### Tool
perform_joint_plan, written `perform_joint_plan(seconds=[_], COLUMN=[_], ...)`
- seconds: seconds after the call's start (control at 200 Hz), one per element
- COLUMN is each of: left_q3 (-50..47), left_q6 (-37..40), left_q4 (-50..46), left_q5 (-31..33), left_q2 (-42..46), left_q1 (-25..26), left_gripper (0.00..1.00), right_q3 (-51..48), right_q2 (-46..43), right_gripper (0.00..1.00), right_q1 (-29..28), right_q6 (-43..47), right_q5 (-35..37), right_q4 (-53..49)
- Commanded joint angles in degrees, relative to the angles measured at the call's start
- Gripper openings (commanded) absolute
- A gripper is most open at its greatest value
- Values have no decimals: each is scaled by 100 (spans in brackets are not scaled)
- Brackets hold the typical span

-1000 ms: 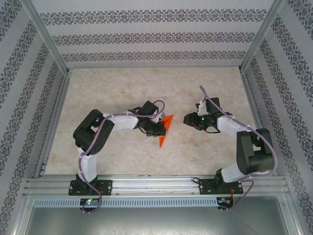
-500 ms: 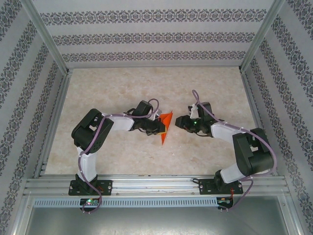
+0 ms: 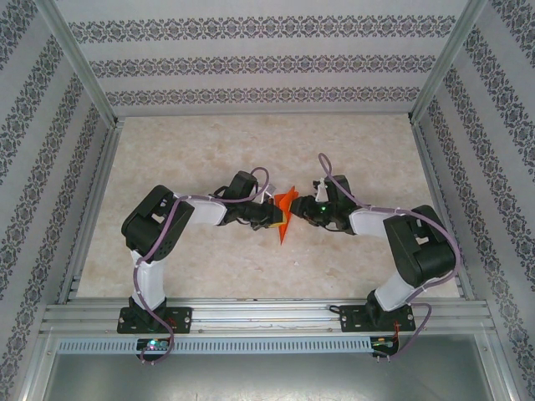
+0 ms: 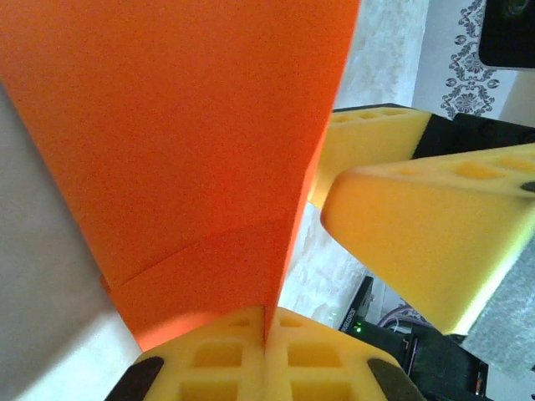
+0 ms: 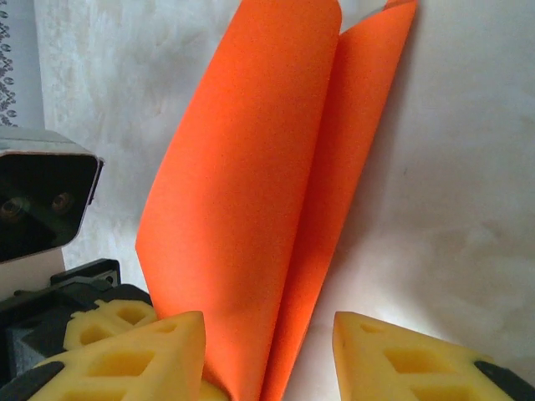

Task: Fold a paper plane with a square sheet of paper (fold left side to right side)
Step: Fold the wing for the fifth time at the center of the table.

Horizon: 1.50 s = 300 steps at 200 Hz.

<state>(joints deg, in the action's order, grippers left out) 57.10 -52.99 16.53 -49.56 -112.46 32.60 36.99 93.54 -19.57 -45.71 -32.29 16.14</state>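
The square sheet of paper is folded into a slim orange-red paper plane that stands on edge at the table's middle, its sharp tip toward the near side. My left gripper is shut on the plane's left side. In the left wrist view its pads pinch the layered paper plane. My right gripper is open and faces the plane from the right. In the right wrist view the paper plane has two spread layers, and they reach down between that gripper's parted fingers without being pinched.
The marbled table is fenced by a metal frame and patterned walls. The two grippers are very close. The right fingers show in the left wrist view, and the left wrist's camera housing shows in the right wrist view.
The right arm has swung left, bringing its open gripper from well to the right up to the paper. The left gripper has kept its grip and raised the plane a little.
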Motion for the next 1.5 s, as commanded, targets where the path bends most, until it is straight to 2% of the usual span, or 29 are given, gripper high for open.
perform_joint_plan(seconds=[0.0, 0.245, 0.355, 1.069, 1.494], left_q3=[-45, -5, -6, 14, -35], left_q6=[-99, -114, -146, -207, -273], left_q4=[329, 341, 384, 482, 586], left_q5=[-139, -169, -178, -179, -168], left_q2=[-82, -166, -205, -337, -399], left_q1=[-69, -66, -68, -69, -69], left_gripper=[0, 0, 0, 0, 3], right_q3=[174, 272, 342, 590, 821], right_q2=[124, 251, 338, 691, 888], right_gripper=[44, 43, 39, 40, 40], right_q1=[-64, -81, -82, -161, -300], right_q6=[-118, -129, -129, -104, 113], right_q5=[135, 153, 125, 206, 484], right_q4=[223, 249, 240, 179, -449])
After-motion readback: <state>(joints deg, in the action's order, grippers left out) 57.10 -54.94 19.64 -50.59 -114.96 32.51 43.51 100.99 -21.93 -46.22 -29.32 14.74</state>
